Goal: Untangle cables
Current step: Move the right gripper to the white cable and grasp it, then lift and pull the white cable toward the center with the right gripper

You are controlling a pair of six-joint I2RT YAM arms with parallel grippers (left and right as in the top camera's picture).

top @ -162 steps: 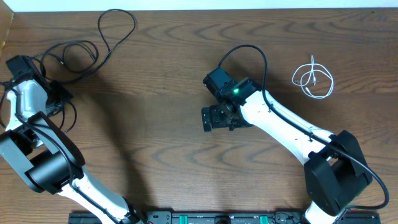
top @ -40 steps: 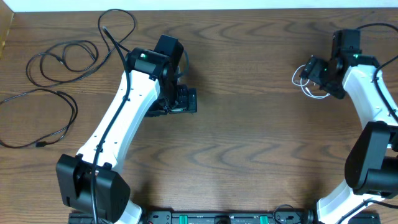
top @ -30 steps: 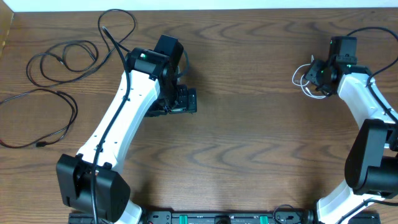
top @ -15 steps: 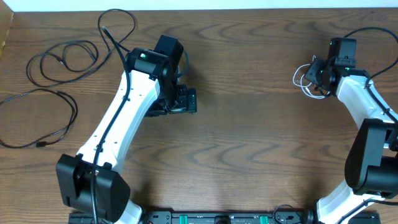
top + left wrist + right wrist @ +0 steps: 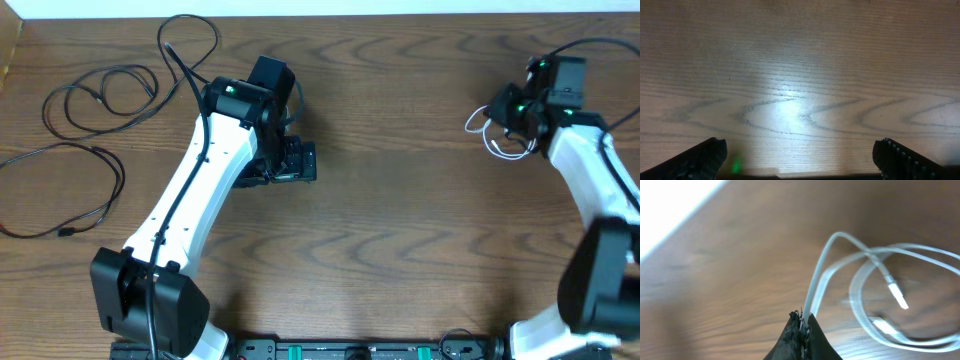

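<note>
Right gripper is pinched tight, fingertips together on a single strand of the white cable. That's a grip on the cord itself, not on the plug. From the wrist camera the held strand climbs straight up and away from the tips, then bends over into the loose coil, which sits to the right of the fingers. The little white plug lies inside that loop, pointing down and to the right. From overhead, the coil sits at the far right of the table, just on the near side of the gripper and a touch toward the centre. So I'd judge that a pull away from the coil along that strand's line is what opens the loops. (The wrist view is soft, so where one strand crosses over another can't be read.)

Over on the other side, the left gripper hangs with its fingers spread wide. It has nothing between them, just bare wood grain under its camera. It sits around mid-table, well apart from the white cable and also well apart from the black cables, which sprawl in open loops at the far left edge. The right arm is plainly the nearer one for the white cord, and the left is nearer for the black ones.

No tray, bin or box is in sight, so everything lies loose on the tabletop.
</note>
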